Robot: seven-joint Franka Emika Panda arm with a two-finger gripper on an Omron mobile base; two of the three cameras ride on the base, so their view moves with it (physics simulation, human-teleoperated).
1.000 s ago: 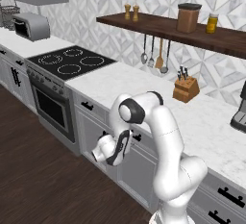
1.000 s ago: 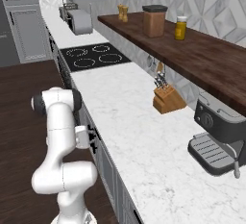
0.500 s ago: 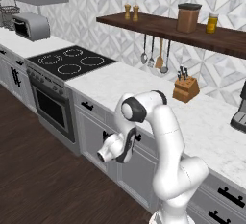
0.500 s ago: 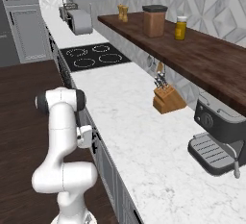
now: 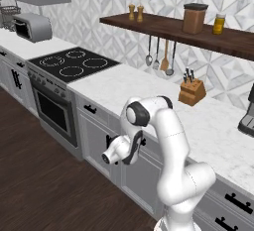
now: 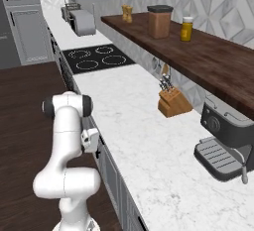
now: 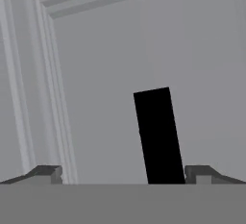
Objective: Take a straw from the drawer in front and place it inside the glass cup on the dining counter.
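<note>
Gripper (image 7: 122,172) sits close up to the flat light-grey drawer front (image 7: 105,98), fingers spread fully wide w/ nothing held, dark tips at both lower corners of hand view. Short black bar handle (image 7: 158,136) stands between the tips, nearer the one at right of frame, slightly tilted in frame; contact w/ either tip can't be told. Left base view: white arm folds down from the marble worktop (image 5: 163,101) edge, hand (image 5: 118,149) low against the grey cabinet fronts just under the worktop, right of the black cooktop (image 5: 74,64) and oven (image 5: 52,111). Drawer looks shut, so light-green straw not visible; can't tell where it lies. Right base view: arm elbow high over dark wood floor (image 6: 30,106), wrist (image 6: 90,141) at the cabinet face. Wooden knife block (image 6: 173,103) on the worktop by the wall, dark coffee machine (image 6: 225,143) further right, well apart from the arm. Dark wood shelf (image 6: 198,51) above w/ jars.
</note>
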